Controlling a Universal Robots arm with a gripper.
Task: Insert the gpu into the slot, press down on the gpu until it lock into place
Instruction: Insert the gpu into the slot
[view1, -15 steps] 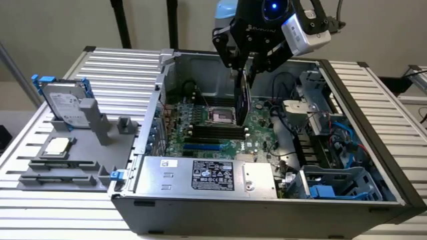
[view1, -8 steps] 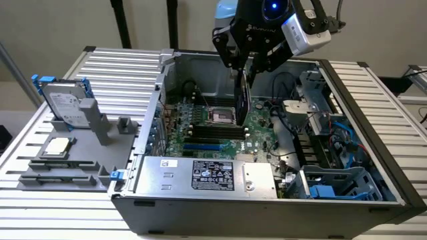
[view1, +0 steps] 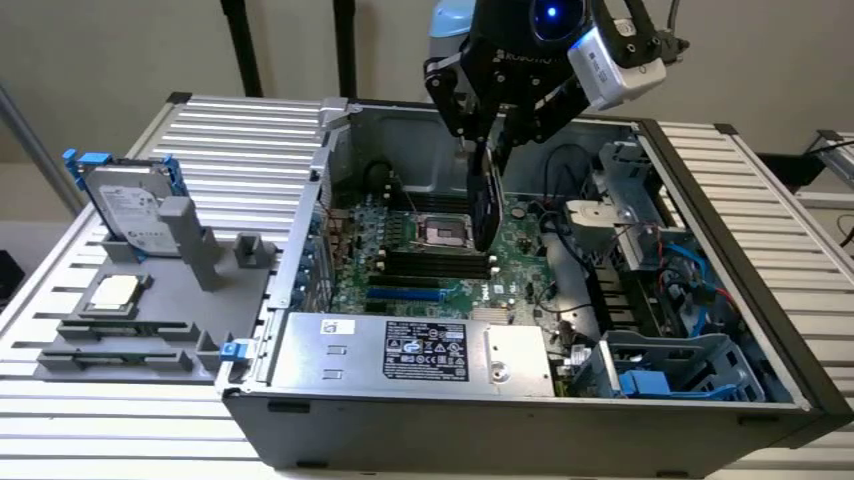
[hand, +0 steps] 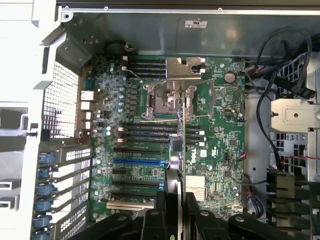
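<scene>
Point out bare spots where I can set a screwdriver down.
Free: the slatted table beyond the grey tray, at the exterior view's left of the case; the slats at its right. Crowded: inside the case, where the pincer holds the gpu over the motherboard.

Exterior view angles down; wrist view sits close above shared motherboard (view1: 521, 240) (hand: 220, 100).

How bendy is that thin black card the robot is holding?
Probably stiff: the gpu hangs straight below the end effector without drooping. Seen edge-on it is very thin, so likely light, and it might tip sideways if pushed off-centre. A hard shove could probably crack it.
</scene>
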